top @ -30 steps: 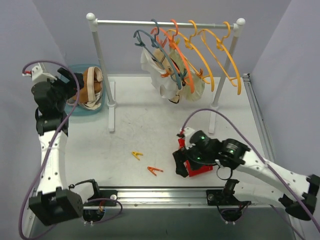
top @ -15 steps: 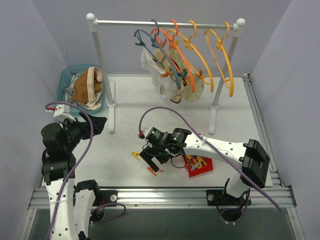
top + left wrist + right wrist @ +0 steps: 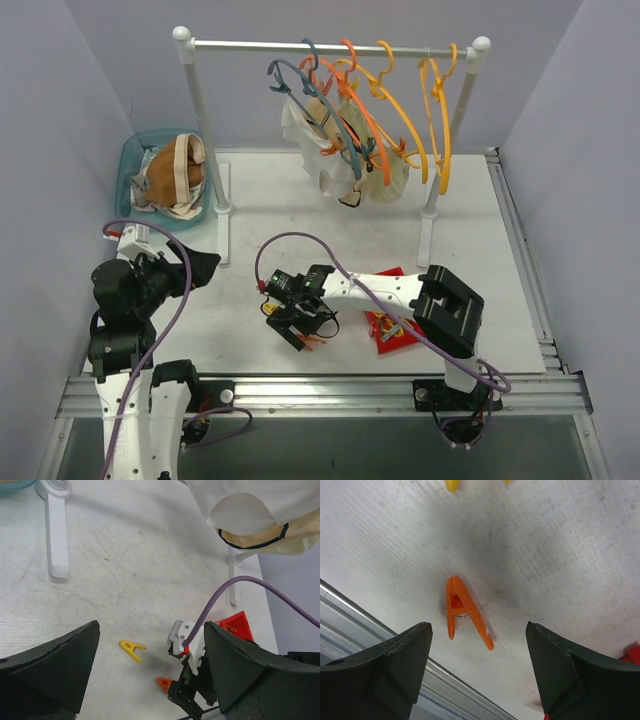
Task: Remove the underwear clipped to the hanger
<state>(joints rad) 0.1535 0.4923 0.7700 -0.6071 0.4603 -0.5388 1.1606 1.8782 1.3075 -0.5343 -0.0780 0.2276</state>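
Right pincer (image 3: 479,647) shifts left from small red plastic box (image 3: 235,626) to above orange plastic clothespin (image 3: 465,612) | jaws wide apart, gripping nothing | left pincer (image 3: 150,675) drawn back, wide, empty | cream and beige fabric underwear (image 3: 345,160) hangs clipped, well beyond both pincers

White links, black joints. Matte black wedge fingers (image 3: 380,665) on the left claw (image 3: 150,672) and right claw (image 3: 477,667); a purple cable (image 3: 240,579) trails behind each.
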